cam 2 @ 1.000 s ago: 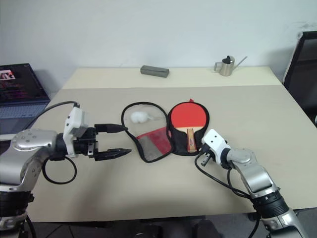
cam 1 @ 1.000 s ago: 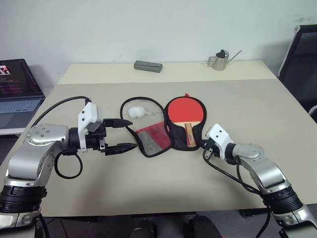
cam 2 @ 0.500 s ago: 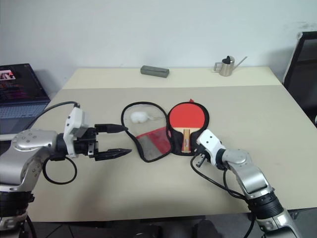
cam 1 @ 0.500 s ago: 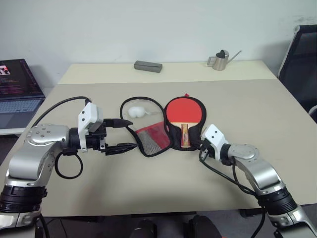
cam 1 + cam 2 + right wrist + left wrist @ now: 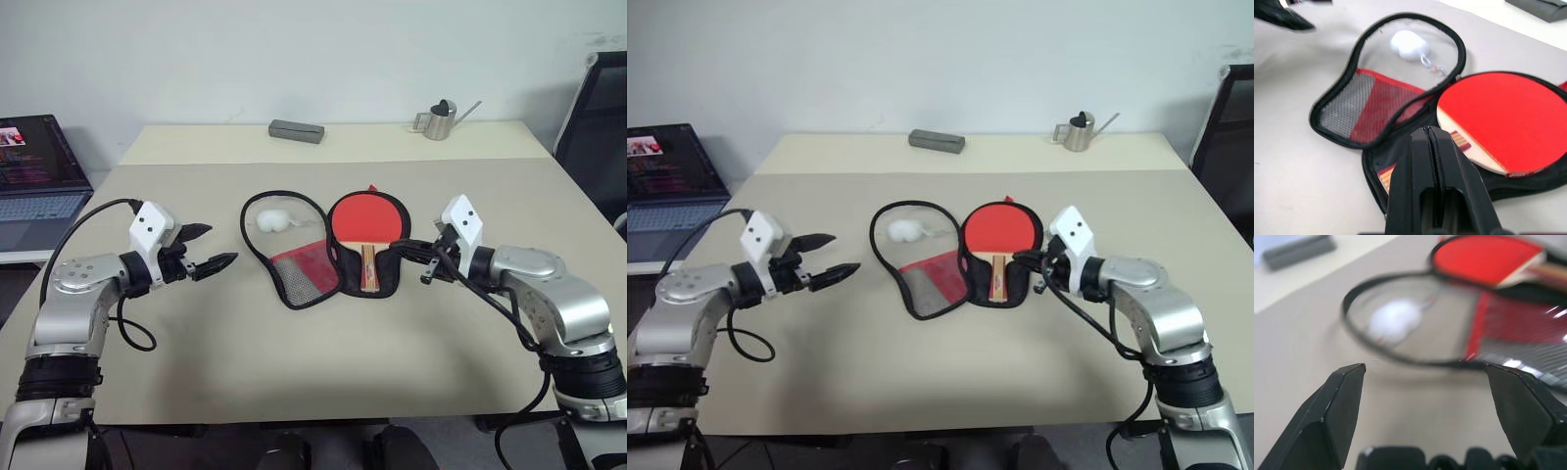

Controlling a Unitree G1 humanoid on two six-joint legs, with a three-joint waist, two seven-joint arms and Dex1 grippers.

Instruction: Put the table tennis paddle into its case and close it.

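A grey rectangular box (image 5: 295,131) lies near the far edge of the beige tabletop (image 5: 294,362). A small metal watering can (image 5: 438,119) stands well apart along that edge. An open laptop (image 5: 34,176) sits beside the tabletop, and a black chair (image 5: 598,117) stands opposite.

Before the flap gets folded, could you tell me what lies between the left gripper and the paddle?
The case's open clear flap with its mesh pocket, seen from the head views.

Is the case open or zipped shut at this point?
Open. The case lies spread flat, its clear-and-mesh flap folded out beside the half holding the table tennis paddle, whose red face is uncovered.
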